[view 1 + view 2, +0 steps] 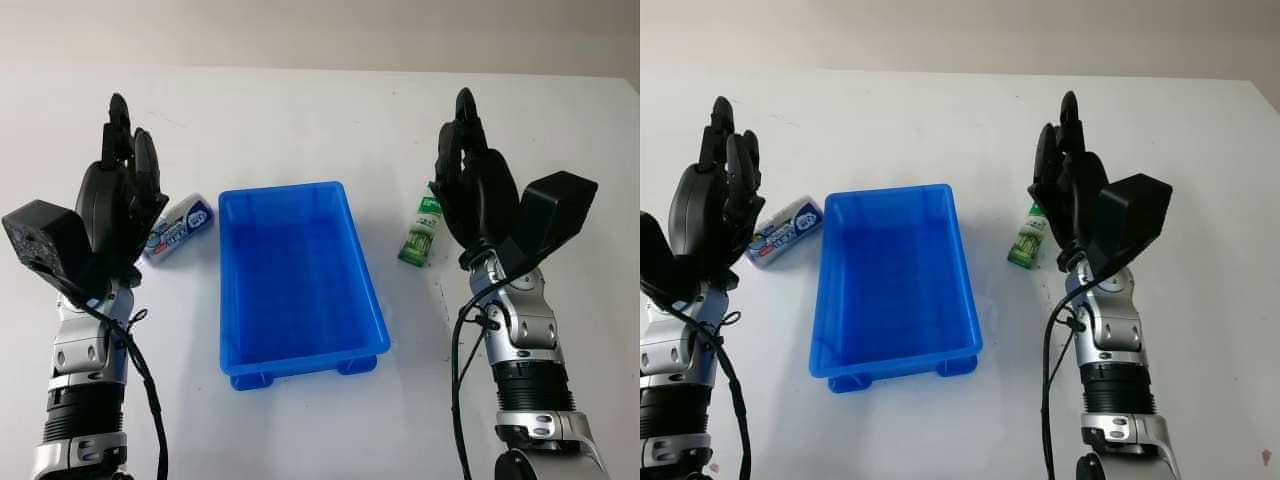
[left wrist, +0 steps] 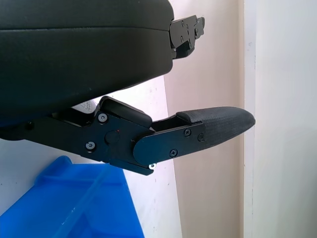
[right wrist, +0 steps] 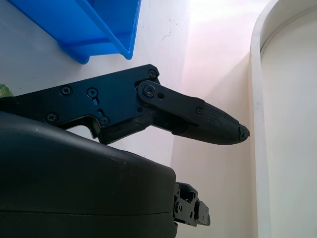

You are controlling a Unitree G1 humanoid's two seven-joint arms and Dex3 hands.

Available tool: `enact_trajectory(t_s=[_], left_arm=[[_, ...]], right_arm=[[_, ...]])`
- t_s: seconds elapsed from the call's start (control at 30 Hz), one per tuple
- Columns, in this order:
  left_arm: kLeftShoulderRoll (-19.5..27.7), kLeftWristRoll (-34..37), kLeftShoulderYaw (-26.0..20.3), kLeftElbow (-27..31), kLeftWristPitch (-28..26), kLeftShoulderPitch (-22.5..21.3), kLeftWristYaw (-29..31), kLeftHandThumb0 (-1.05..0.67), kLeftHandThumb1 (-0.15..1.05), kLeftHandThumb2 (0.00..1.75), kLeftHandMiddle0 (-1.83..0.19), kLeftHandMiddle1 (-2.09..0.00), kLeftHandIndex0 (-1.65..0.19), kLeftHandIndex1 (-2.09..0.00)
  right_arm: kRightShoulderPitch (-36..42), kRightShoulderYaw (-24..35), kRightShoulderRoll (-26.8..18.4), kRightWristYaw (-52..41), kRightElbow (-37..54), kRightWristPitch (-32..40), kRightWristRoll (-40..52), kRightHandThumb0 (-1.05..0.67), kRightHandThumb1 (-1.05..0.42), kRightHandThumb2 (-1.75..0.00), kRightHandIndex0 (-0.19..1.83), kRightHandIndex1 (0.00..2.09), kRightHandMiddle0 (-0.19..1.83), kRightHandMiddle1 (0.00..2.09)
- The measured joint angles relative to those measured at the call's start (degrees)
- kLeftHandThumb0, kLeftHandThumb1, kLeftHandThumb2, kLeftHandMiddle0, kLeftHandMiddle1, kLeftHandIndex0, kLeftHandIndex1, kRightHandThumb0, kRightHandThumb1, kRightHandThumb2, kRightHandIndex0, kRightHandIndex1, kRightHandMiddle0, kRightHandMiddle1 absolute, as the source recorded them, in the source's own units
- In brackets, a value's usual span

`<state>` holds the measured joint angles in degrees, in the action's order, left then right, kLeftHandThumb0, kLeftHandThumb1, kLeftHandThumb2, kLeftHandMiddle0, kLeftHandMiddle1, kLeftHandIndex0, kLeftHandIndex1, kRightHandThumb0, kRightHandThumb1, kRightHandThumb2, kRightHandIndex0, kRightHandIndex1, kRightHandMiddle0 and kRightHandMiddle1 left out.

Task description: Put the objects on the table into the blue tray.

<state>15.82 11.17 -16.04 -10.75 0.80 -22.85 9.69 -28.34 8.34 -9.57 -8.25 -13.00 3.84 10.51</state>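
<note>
The left hand (image 1: 115, 195) is raised, open and holding nothing, left of the blue tray (image 1: 296, 283); the right hand (image 1: 470, 185) is likewise open on the tray's right. On the white table (image 1: 300, 110), the tray holds nothing. A white-and-blue packet (image 1: 180, 230) lies beside the left hand, a green packet (image 1: 421, 232) beside the right.

**Things That Hide or Get Cut Off**

The left hand (image 1: 118, 195) stands in front of the white and blue pack (image 1: 180, 229), left of the blue tray (image 1: 298, 282), and covers the pack's near end. The words on the pack are too small to read.

The right hand (image 1: 470, 185), right of the tray, covers one side of the green bottle (image 1: 421, 232). Its label is too small to read.

In the left wrist view, the picture's edge cuts off most of the tray.
</note>
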Motion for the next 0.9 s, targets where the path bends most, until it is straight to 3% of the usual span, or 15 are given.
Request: enact_trajectory(t_s=[0.53,0.67,0.9], left_arm=[[0.1,-0.7,0.1,-0.1,0.0,0.3,-0.5,-0.80,1.05,0.67,0.17,-0.05,0.19,-0.03],[0.1,-0.7,0.1,-0.1,0.1,0.3,-0.8,-0.81,1.05,0.67,0.17,-0.06,0.19,-0.04],[0.1,-1.0,0.1,0.0,0.2,0.3,-1.1,-0.82,1.05,0.66,0.16,-0.06,0.19,-0.03]], right_arm=[[-0.4,-0.1,-0.7,-2.2,-0.7,0.0,-0.2,-0.74,-1.05,-0.71,-0.19,0.00,-0.19,0.00],[-2.2,0.8,-3.9,-5.1,-1.0,-1.0,-0.3,-0.75,-1.05,-0.66,-0.19,0.00,-0.19,0.00],[-7.2,1.0,-14.1,-11.8,-3.7,-2.1,-3.5,-0.77,-1.05,-0.42,-0.19,0.00,-0.19,0.00]])
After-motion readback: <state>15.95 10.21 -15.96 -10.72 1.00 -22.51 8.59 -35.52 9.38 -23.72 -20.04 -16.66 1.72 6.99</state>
